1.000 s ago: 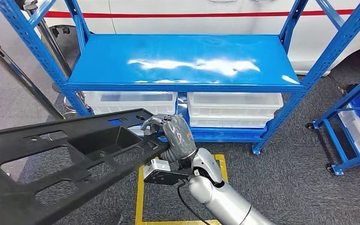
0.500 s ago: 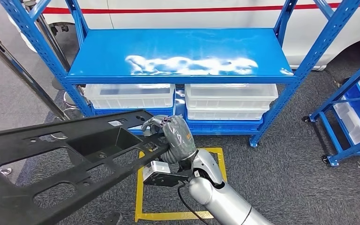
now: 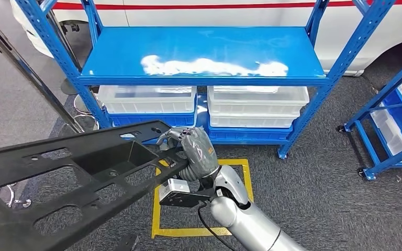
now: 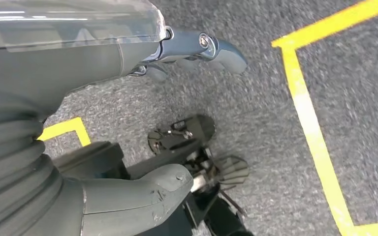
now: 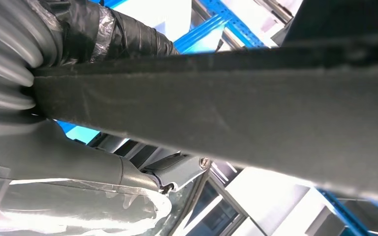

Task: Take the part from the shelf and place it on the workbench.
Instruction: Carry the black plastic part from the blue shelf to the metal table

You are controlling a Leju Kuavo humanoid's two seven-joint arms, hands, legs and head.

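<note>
The part (image 3: 84,172) is a long black plastic panel with several cut-outs, held in the air at the lower left of the head view. My right hand (image 3: 196,151) grips its far end, with the fingers wrapped over the edge. The right wrist view shows the part (image 5: 236,108) as a dark bar pressed against the right hand (image 5: 54,147). The blue shelf (image 3: 204,49) stands ahead with a bare top board. My left hand (image 4: 54,64) hangs over the grey floor, fingers apart and holding nothing.
Clear plastic bins (image 3: 146,98) sit on the shelf's lower level. A second blue rack (image 3: 392,120) stands at the right. A metal pole (image 3: 36,78) leans at the left. A yellow taped square (image 3: 157,209) marks the carpet below my arm. A white vehicle stands behind the shelf.
The whole view has shifted: the shelf now sits higher and farther off, and more floor shows. My right hand keeps the same grip on the part.
</note>
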